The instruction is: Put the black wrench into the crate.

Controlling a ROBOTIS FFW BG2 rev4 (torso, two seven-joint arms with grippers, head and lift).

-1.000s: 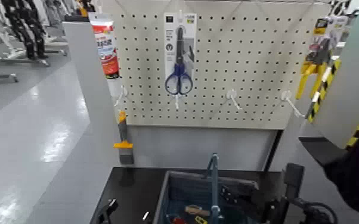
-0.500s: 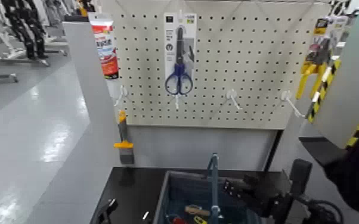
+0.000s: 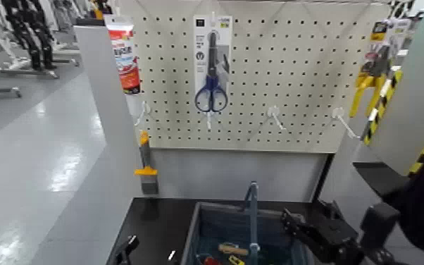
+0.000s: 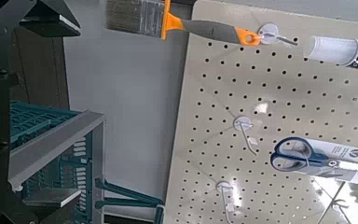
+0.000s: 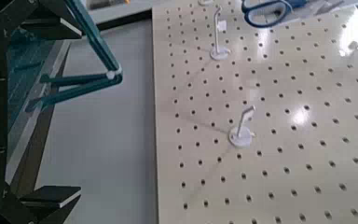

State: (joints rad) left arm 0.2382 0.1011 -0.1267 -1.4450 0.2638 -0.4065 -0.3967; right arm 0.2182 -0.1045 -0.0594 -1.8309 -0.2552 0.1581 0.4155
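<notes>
Black right fingers (image 5: 58, 198) — spread wide, empty; left fingers (image 4: 54, 198) — also apart, empty.

Blue-hdl scissors (image 3: 212, 77) on pegboard (image 3: 278, 70), yellow-hdl pliers (image 3: 367, 81) at R, brush (image 3: 146, 165) at L

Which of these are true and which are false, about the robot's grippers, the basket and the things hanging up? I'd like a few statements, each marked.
1. The blue-handled scissors hang on the pegboard. True.
2. The handle bar of the crate is folded down flat. False: it stands upright.
3. The right gripper, at the crate's right side in the head view, is open. True.
4. The left gripper is gripping the paintbrush. False: its jaws are open and hold nothing.
5. The yellow-handled tool lies in the crate. False: it hangs at the far right.
</notes>
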